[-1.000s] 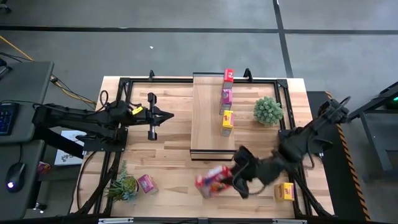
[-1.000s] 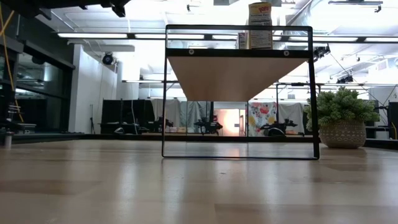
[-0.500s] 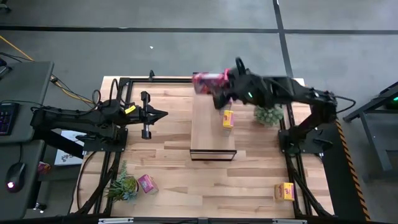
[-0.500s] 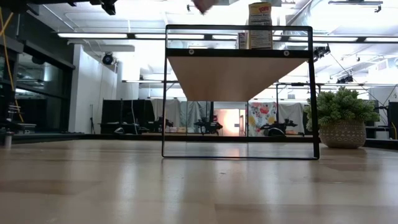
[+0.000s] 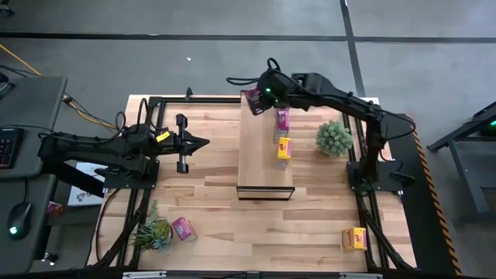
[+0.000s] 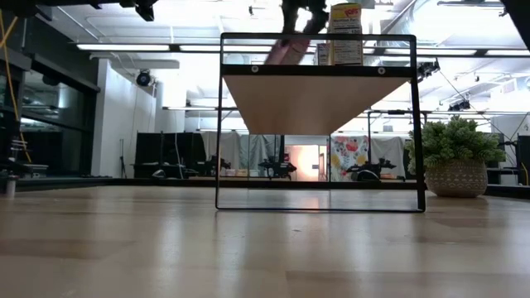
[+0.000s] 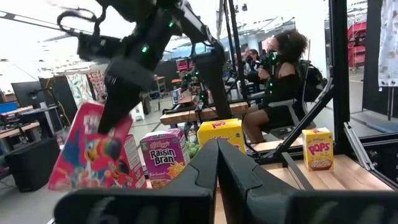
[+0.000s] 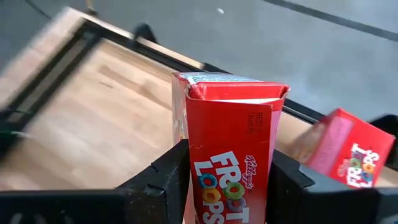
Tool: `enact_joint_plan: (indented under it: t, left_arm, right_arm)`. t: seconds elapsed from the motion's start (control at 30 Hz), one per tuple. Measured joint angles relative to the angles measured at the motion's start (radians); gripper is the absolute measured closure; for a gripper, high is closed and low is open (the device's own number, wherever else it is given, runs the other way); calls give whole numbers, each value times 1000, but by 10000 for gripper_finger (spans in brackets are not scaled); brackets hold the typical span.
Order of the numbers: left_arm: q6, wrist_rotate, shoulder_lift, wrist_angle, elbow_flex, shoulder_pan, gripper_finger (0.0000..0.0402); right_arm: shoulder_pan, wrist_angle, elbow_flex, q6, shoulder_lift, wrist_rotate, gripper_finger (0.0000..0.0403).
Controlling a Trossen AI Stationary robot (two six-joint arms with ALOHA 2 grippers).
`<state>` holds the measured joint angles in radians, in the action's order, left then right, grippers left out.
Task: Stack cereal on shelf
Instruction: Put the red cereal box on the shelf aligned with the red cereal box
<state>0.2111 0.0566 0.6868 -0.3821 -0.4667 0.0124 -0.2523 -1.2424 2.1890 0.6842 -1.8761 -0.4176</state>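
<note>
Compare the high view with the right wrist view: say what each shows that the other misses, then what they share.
Only the high view shows the left gripper waiting shut over the table's left side, the pink box and yellow box on the tabletop near its front edge, two plants, and the pink and yellow boxes lined up on the shelf. Only the right wrist view shows the Froot Loops lettering on the held red box and another red box behind it. Both show the right gripper clamping the red box over the shelf's far end.
</note>
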Motion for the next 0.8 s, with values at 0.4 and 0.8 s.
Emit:
enact_joint_plan:
  t: [0.4, 0.8]
  left_arm:
    - [0, 0, 0, 3, 0, 0, 401]
    - [1, 0, 0, 1, 0, 0, 401]
  right_arm:
    - [-30, -103, 3, 86, -36, -28, 254]
    - [-29, -127, 2, 77, -43, -18, 254]
